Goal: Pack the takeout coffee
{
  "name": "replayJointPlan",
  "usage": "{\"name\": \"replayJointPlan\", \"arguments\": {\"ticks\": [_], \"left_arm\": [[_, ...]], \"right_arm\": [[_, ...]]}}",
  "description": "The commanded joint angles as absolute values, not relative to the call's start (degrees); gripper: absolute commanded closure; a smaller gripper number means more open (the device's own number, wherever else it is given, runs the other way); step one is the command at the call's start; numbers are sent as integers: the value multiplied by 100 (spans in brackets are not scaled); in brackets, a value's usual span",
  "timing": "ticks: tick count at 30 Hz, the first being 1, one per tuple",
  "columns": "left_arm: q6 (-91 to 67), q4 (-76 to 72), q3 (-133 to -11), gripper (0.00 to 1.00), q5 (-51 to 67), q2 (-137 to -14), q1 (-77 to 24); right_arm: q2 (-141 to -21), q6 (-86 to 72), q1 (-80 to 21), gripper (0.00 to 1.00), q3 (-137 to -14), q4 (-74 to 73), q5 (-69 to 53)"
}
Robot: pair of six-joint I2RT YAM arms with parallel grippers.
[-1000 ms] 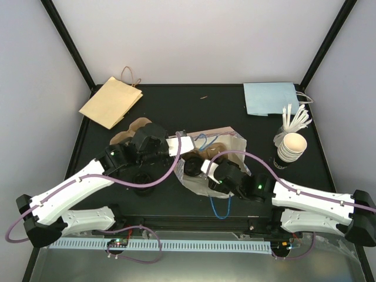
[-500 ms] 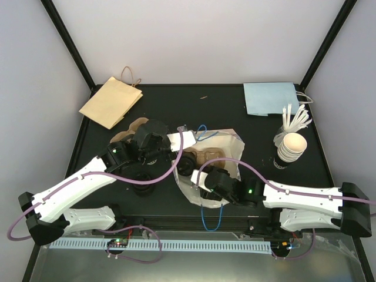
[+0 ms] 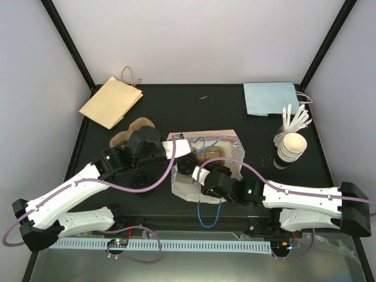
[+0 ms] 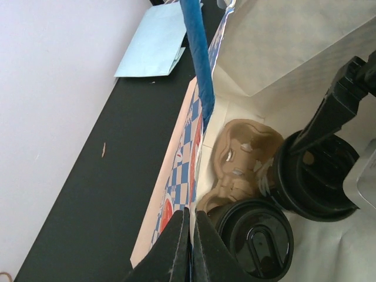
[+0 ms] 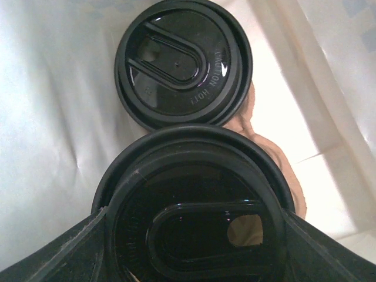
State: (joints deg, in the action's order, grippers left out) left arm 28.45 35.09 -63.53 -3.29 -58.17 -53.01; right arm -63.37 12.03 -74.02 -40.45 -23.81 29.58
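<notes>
A white bag with a blue-checked print (image 3: 226,143) lies open in the middle of the table. My left gripper (image 3: 185,156) is shut on the bag's rim (image 4: 194,176), fingertips pinching it in the left wrist view (image 4: 191,241). Inside the bag lies a brown cup carrier (image 4: 247,150) with a black-lidded coffee cup (image 4: 257,238) in it. My right gripper (image 3: 194,173) reaches into the bag, shut on a second black-lidded coffee cup (image 5: 194,217) beside the first cup (image 5: 182,64). This held cup also shows in the left wrist view (image 4: 317,176).
A brown paper bag (image 3: 110,101) lies at the back left and a light blue bag (image 3: 270,97) at the back right. A stack of paper cups (image 3: 291,148) and white stirrers (image 3: 295,119) stand at the right. A spare brown carrier (image 3: 132,130) lies behind my left arm.
The bag and my right gripper have shifted left. My right gripper has carried the cup further into the bag, next to the first cup.
</notes>
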Motion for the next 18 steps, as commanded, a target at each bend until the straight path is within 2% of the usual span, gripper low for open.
{"name": "replayJointPlan", "arguments": {"ticks": [1, 18], "left_arm": [[2891, 3442, -6363, 98, -139, -5777, -5335], [2871, 3459, -6442, 98, -299, -5750, -5344]], "right_arm": [[-6195, 1022, -7443, 33, -4096, -2473, 3486], [-5888, 989, -7299, 33, -4043, -2459, 4044]]}}
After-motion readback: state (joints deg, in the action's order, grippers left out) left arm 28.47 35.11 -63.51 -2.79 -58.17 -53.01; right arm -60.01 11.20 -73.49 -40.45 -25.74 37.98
